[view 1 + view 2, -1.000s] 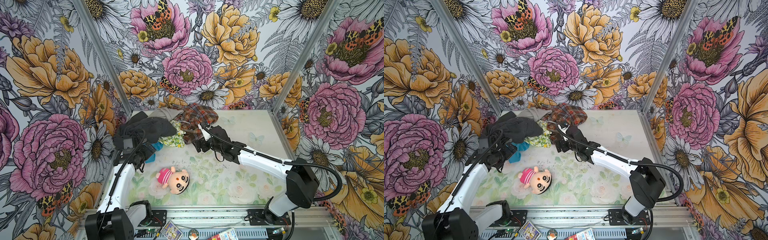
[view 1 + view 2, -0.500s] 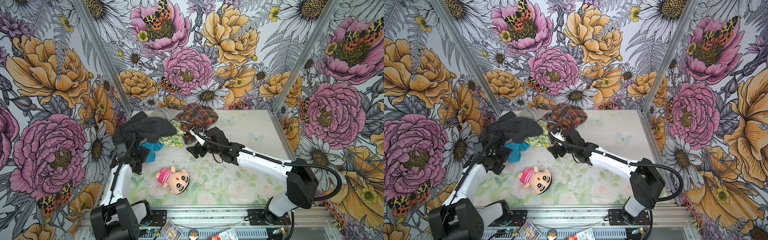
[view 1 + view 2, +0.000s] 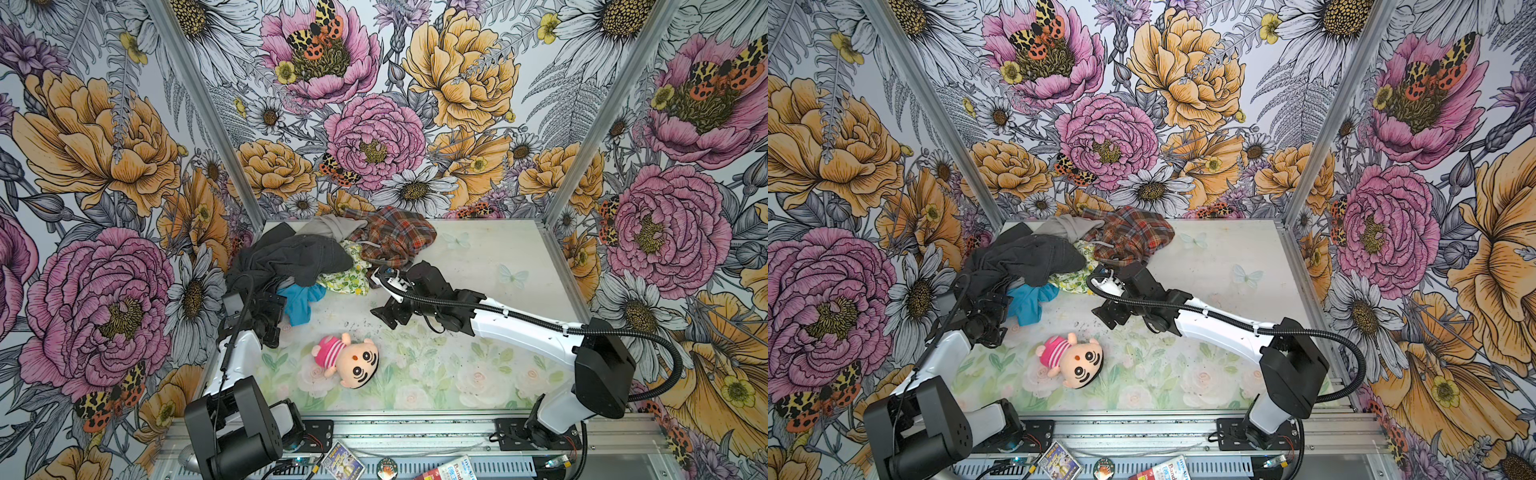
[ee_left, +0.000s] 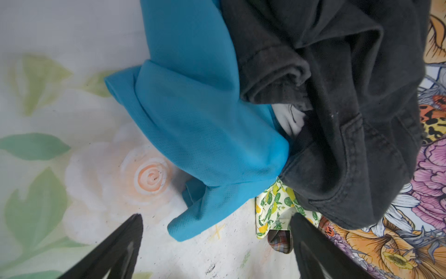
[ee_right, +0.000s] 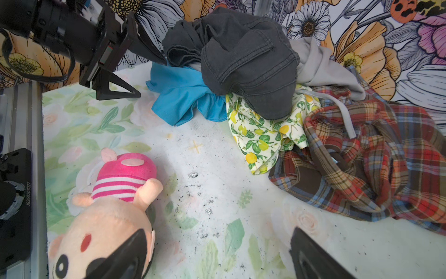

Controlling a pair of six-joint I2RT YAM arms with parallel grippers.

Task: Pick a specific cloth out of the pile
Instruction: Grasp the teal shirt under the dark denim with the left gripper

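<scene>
The cloth [image 3: 300, 301] is showing plain turquoise-blue — the pile [image 3: 299, 257] is mixing dark grey, brown-orange plaid and lemon print; the doll [image 3: 348, 359] is wearing pink-white stripes.

From the left wrist, the cloth [image 4: 205, 125] runs under the dark grey garment [image 4: 350, 96] — the rest hidden; the lemon-print cloth [image 4: 272, 210] shows a corner, the plaid cloth [image 4: 280, 241] a sliver.

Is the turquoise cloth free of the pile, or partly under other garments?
Partly under. One end of the turquoise cloth lies bare, but the dark grey garment covers the rest.
</scene>
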